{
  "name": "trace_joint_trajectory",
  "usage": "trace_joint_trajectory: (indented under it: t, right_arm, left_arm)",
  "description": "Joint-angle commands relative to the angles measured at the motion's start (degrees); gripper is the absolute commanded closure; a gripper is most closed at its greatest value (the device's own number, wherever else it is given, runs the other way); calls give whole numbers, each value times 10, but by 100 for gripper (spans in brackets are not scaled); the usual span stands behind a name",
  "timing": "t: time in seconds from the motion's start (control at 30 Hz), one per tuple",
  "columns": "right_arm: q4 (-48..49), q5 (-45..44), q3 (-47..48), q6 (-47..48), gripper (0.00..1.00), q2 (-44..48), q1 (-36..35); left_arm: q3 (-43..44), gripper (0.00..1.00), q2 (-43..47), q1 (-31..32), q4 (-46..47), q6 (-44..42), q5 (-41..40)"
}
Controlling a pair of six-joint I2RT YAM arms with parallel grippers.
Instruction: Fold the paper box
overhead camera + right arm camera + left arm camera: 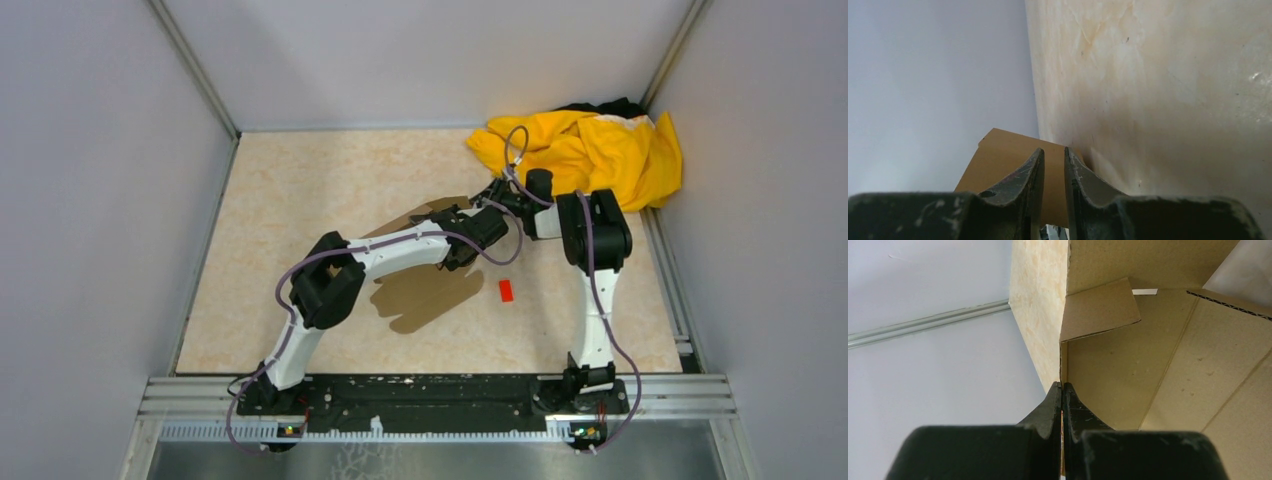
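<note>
Lying on the table (300, 200), the paper box (430, 295) is partly hidden from you under the left arm, with one panel raised. Your left gripper (1062, 390) has its fingers pressed together on that panel's edge. Your right gripper (1054, 155) shows a narrow gap with a brown flap behind it; contact is unclear. A small red block (506, 290) lies near the sheet.

Finishes: brown cardboard paper box (1128, 370) matt, faintly speckled, corrugated core exposed at cut edge; beige marbled tabletop (1173, 90) smooth, low sheen; crumpled yellow cloth (590, 150) soft, matt; black plastic fingers (1025, 182) of right gripper (1053, 156) matt, scuffed.
</note>
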State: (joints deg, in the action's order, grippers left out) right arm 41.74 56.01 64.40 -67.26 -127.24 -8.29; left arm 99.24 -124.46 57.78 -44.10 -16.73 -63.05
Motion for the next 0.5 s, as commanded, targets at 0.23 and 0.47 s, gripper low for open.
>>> trace_joint_trajectory:
  t: [0.23,0.47]
  right_arm:
    - [133,25,-3,-50,79,22,-13]
    - [154,38,-17,-64,80,34,-13]
  left_arm:
    - [-4,100,-3,8,-10,13,-16]
    - [-3,100,-2,9,-8,9,-16]
